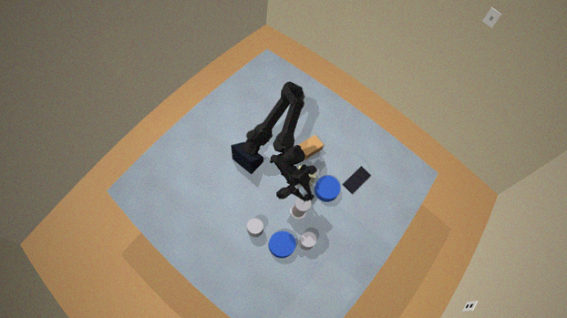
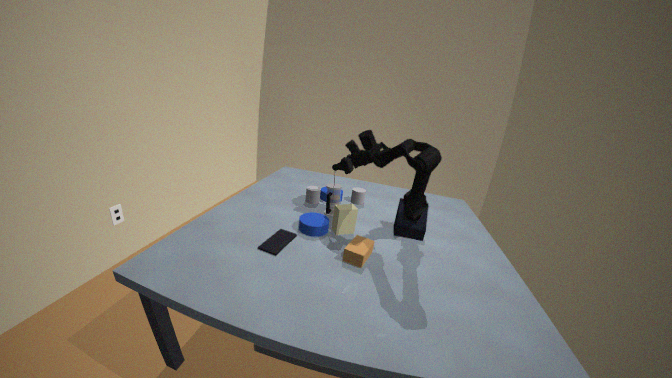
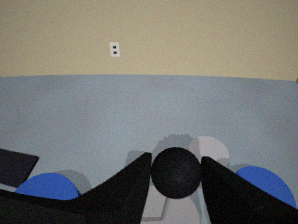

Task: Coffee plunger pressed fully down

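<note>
The coffee press (image 1: 299, 210) (image 3: 184, 212) stands upright on the table, a pale cylinder with a black side handle (image 2: 328, 203). Its thin rod (image 2: 334, 179) rises well clear of the lid to a round black plunger knob (image 3: 176, 175). My gripper (image 1: 309, 197) (image 2: 335, 167) (image 3: 176, 161) is shut on this knob, a fingertip at each side, high above the press body. In the wrist view the knob hides part of the press.
A blue disc (image 1: 328, 187) (image 2: 313, 224) and a pale yellow block (image 2: 345, 220) stand near the press. Another blue disc (image 1: 282, 244) lies between two pale cylinders (image 1: 255, 226) (image 1: 308, 239). An orange block (image 1: 313, 146) (image 2: 358, 251) and a dark flat slab (image 1: 356, 179) (image 2: 277, 242) lie farther off.
</note>
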Action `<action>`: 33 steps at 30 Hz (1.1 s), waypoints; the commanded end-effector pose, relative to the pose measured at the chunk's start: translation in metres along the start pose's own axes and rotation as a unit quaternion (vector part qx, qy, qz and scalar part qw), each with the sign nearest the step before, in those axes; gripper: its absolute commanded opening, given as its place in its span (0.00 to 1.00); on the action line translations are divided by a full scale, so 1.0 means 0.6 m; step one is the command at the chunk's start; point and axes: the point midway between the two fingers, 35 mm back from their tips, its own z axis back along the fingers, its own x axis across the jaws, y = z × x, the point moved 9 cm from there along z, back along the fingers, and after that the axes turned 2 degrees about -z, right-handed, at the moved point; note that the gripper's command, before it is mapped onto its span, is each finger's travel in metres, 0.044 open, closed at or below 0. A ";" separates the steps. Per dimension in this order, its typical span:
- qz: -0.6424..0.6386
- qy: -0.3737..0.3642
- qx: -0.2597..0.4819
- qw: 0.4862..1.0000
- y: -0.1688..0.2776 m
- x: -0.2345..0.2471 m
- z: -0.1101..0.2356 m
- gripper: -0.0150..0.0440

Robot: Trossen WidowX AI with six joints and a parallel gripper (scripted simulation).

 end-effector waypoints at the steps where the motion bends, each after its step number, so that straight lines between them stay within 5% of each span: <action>1: -0.012 0.004 0.021 1.000 0.031 -0.004 -0.015 0.45; 33: -0.014 0.001 0.018 1.000 0.070 -0.001 -0.058 0.45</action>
